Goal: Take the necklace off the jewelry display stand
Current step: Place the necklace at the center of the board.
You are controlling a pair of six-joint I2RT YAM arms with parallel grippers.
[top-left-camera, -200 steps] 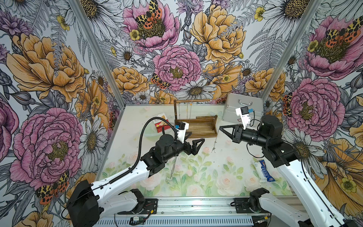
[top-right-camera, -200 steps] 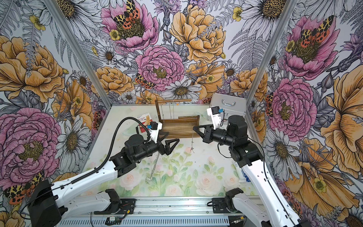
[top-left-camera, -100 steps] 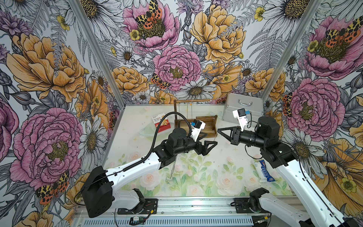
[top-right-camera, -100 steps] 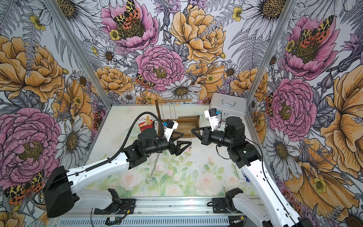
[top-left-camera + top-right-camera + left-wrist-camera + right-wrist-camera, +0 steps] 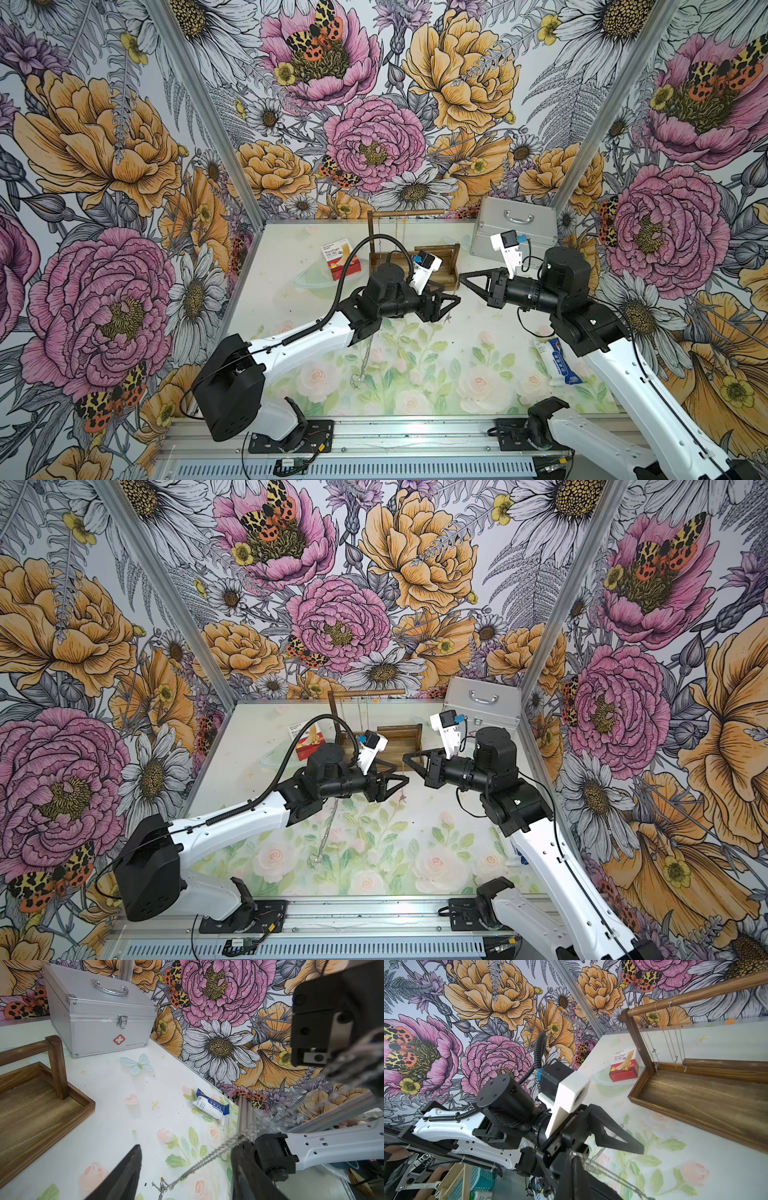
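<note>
The necklace (image 5: 195, 1166), a thin silver chain, hangs clear of the stand (image 5: 639, 1043). It is pinched in the closed right tool (image 5: 462, 276) and dangles between the parted fingers of the left tool (image 5: 186, 1147), which grips nothing. The chain looks light, limp and slippery, likely to swing and snag. I judge a hold near its lower end best, with the links pressed flat between the pads. More chains (image 5: 670, 1043) hang from the stand's rod, and its tray shows bare wood. The silver case (image 5: 99, 1020) is latched, its contents hidden.
</note>
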